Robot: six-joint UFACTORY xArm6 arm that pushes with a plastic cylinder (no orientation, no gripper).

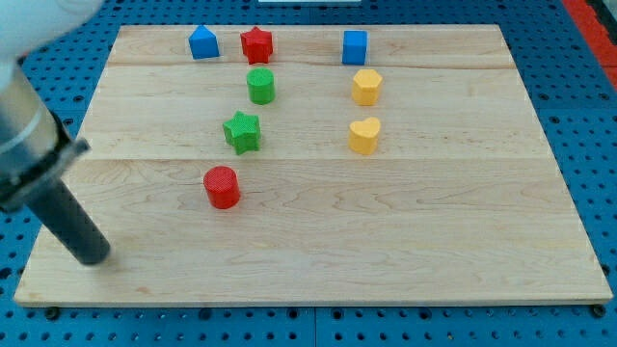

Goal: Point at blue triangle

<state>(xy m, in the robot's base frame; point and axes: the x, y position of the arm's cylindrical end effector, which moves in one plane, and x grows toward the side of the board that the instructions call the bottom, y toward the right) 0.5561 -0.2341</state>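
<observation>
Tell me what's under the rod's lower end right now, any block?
No block shows there. My tip rests over bare wood on the board near the view's bottom left, apart from the red cylinder. The spot directly beneath it is covered by the rod.

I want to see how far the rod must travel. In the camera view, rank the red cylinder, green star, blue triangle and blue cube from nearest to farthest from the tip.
My tip sits at the view's bottom left.
1. Red cylinder, low on the board, left of centre.
2. Green star, just above it.
3. Blue triangle, top left.
4. Blue cube, top, right of centre.
</observation>
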